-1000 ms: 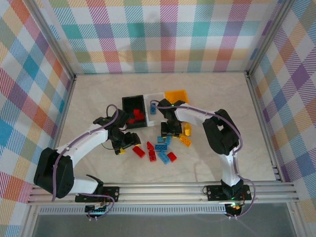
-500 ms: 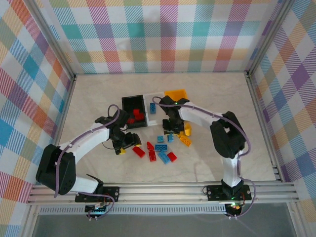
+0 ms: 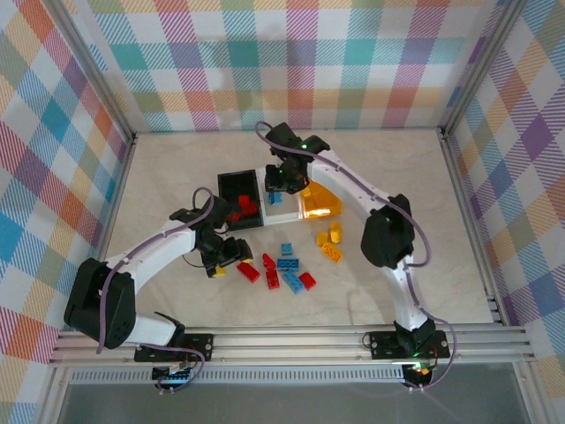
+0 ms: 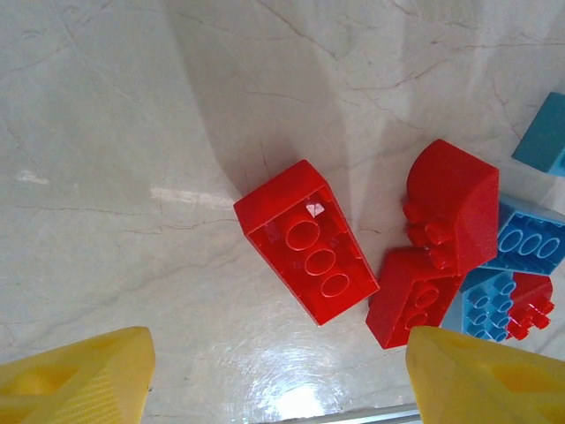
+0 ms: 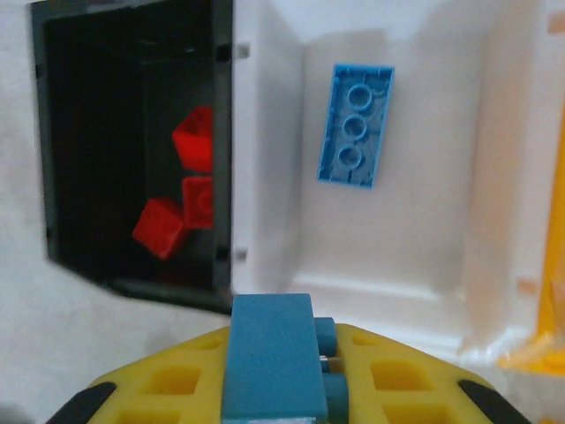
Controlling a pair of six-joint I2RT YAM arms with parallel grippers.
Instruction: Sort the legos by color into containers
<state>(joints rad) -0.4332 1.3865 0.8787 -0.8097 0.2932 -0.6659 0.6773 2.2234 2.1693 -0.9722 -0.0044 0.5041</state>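
While the right gripper (image 3: 281,180) hangs over the white bin (image 5: 415,230), its yellow fingers (image 5: 402,382) are clamped on a blue lego (image 5: 272,349), above the bin's inside. A second blue lego (image 5: 356,125) lies flat inside that bin, studs down. The black bin (image 5: 106,97) touches the white one's left side and holds a few red legos (image 5: 196,141); the orange-yellow bin (image 3: 320,201) sits on the other side. The left gripper (image 3: 227,253) stands low over the table (image 4: 132,132), jaws apart and empty (nothing between them), just above a red lego (image 4: 306,240). Other loose legos (image 3: 287,269) are scattered nearby.
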